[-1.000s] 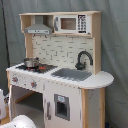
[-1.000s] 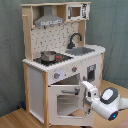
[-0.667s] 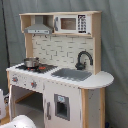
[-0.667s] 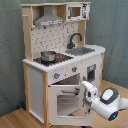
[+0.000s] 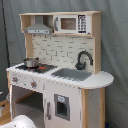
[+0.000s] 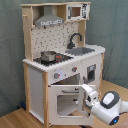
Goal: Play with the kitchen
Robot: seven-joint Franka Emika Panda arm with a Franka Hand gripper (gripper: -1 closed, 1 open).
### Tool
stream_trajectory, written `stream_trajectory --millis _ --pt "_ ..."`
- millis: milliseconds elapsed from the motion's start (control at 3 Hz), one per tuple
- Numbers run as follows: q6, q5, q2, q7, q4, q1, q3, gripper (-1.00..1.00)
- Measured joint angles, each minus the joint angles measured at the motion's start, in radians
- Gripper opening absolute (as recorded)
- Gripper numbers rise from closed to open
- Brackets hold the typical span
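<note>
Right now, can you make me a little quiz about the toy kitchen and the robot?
1. True or false: the oven door is hanging open in the second exterior view.
2. What sits on the black stovetop? A) a small metal pot B) a plate C) a cup
3. Fill in: the black faucet stands behind the grey ____.

Key:
1. True. The door is swung out, with the robot arm right beside it.
2. A, the small metal pot.
3. Sink.
</note>
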State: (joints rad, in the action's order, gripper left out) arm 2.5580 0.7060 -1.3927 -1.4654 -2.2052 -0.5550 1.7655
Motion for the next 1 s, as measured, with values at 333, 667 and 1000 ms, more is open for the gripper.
stream_trajectory --millis 333,667,1000 --pt "-0.042 0.0 0.0 0.093 0.069 0.0 -0.006 1.0" --pt "-0.079 0.0 0.0 0.196 0.123 0.0 -0.023 1.0" --pt "-0.106 0.0 0.0 0.305 0.167 0.0 -0.051 1.0"
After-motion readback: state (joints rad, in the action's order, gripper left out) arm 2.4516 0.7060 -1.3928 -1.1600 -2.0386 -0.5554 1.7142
